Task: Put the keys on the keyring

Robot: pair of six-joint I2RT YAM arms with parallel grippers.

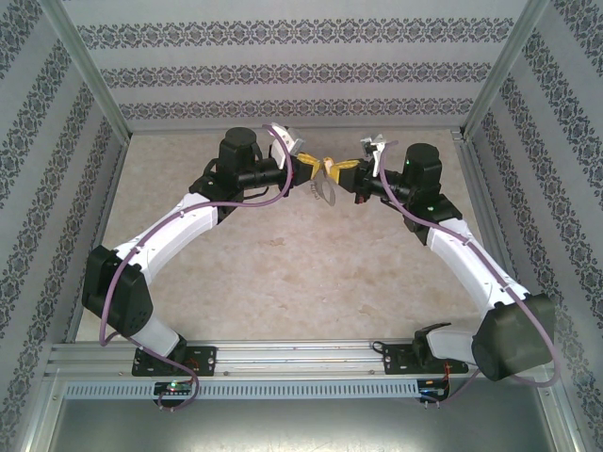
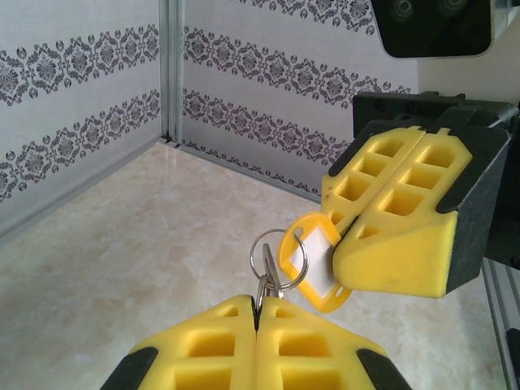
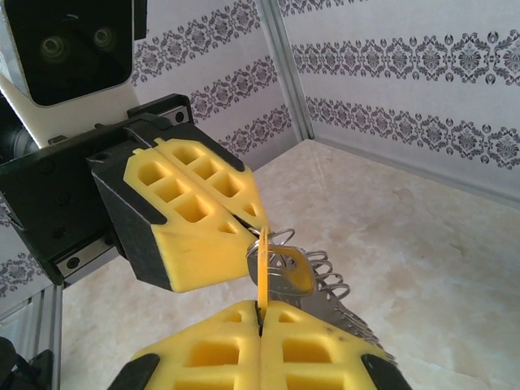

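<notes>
threading key (image 2: 318, 264) onto keyring (image 3: 337, 305), held in mid-air above the far middle of the worktop (image 1: 283, 273).
left pincer (image 2: 258, 307) clamped tight on thin silver metal, seemingly the keyring's upper end; right pincer (image 3: 262, 309) pinched on the edge of the yellow key tag. a small silver ring (image 2: 280, 253) appears to pass through the tag's hole. advice: hold the left side rigid and turn the yellow tag slowly along the ring's curve, keeping both grips firm, since the thin metal may slip or twist. materials: glossy moulded plastic tag with a white insert; bright wire ring; grey flat loop fringed with pale coils; pincer pads of yellow ribbed foam; worktop marbled beige.
</notes>
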